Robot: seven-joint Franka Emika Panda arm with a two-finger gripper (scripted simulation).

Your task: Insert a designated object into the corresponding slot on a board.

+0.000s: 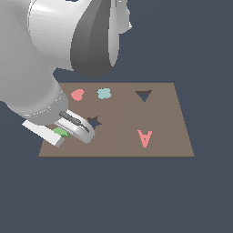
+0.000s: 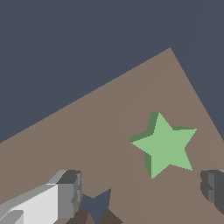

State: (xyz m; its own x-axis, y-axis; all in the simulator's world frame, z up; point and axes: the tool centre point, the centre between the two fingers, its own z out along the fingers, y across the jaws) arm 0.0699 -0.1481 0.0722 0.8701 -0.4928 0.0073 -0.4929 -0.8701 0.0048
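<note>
The light-green star (image 2: 166,144) lies flat on the brown board (image 1: 168,118) near its corner at the exterior view's left. From outside, only a sliver of the star (image 1: 60,132) shows under my hand. My gripper (image 2: 140,192) is open and hovers over this corner, one finger (image 2: 65,194) and the other finger (image 2: 214,186) spread wide apart. The star sits a little off the line between them, touching neither. The dark star-shaped slot (image 1: 94,122) is close beside my gripper (image 1: 63,134). In the wrist view the slot (image 2: 97,205) shows by the light finger.
A pink blob piece (image 1: 78,94) and a pale teal blob piece (image 1: 104,93) sit along the board's far edge. A dark triangular hole (image 1: 144,95) is at the far right, and a pink letter A (image 1: 144,137) lies in front of it. The arm's bulk hides the scene's upper left.
</note>
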